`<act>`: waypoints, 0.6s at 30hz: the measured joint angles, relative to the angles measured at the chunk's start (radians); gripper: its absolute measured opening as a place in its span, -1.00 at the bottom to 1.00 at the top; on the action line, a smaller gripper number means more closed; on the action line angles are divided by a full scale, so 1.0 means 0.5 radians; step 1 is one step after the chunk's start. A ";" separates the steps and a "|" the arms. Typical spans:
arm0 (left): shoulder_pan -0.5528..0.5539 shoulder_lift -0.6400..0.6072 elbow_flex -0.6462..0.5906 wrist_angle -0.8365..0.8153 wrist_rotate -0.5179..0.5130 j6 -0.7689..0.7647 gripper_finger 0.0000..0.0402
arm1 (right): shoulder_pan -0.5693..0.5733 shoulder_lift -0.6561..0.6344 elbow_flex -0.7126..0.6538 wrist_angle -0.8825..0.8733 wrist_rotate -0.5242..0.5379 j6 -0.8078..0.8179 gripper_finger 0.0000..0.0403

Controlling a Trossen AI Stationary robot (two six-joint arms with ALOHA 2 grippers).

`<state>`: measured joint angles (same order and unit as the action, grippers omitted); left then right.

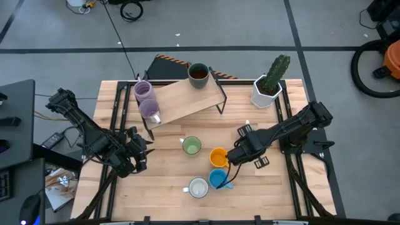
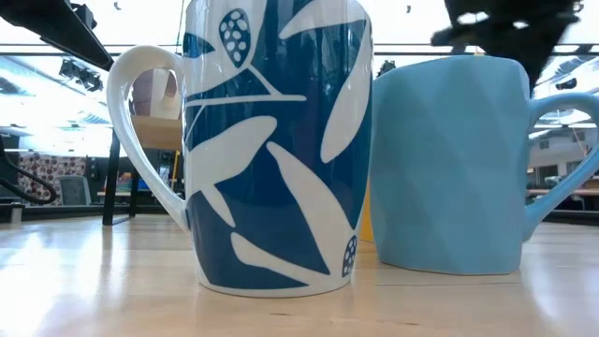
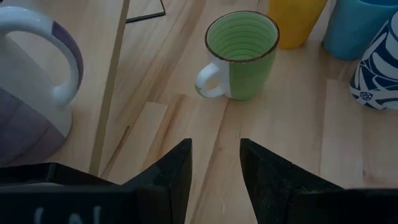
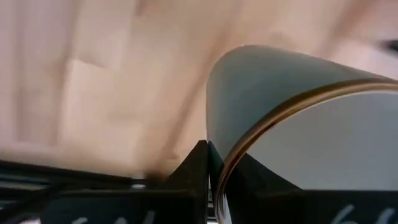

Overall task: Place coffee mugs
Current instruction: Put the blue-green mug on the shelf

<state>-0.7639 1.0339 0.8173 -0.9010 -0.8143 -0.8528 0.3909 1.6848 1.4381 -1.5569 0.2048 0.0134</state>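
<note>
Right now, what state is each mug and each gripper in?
Purple mugs: on the rack.
Dark brown mug: upright on the rack.
Green mug: upright on the table, empty.
Orange mug: upright on the table.
Leaf-patterned mug: upright on the table.
Blue mug: standing on the table.
Left gripper: fingers open, empty.
Right gripper: fingers shut on a rim, apparently a grey-teal mug's.

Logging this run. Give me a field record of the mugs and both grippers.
on wooden rack: purple mug, second purple mug, dark brown mug
on table: green mug, orange mug, blue mug, leaf-patterned mug
left gripper: open, empty, facing green mug
right gripper: shut on grey-teal mug's rim
other: cactus pot, back right corner
</note>
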 joint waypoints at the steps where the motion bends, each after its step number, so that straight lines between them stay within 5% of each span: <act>1: 0.000 0.000 0.000 0.000 0.000 0.000 -0.30 | -0.014 0.000 0.054 -0.029 0.051 -0.035 -0.84; 18: 0.000 0.000 0.000 0.183 0.108 0.076 -0.30 | -0.298 -0.003 0.787 0.129 0.064 -0.546 -0.84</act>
<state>-0.7641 1.0340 0.8173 -0.8093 -0.7605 -0.8146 0.2418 1.6833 1.8314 -1.4923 0.2365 -0.2594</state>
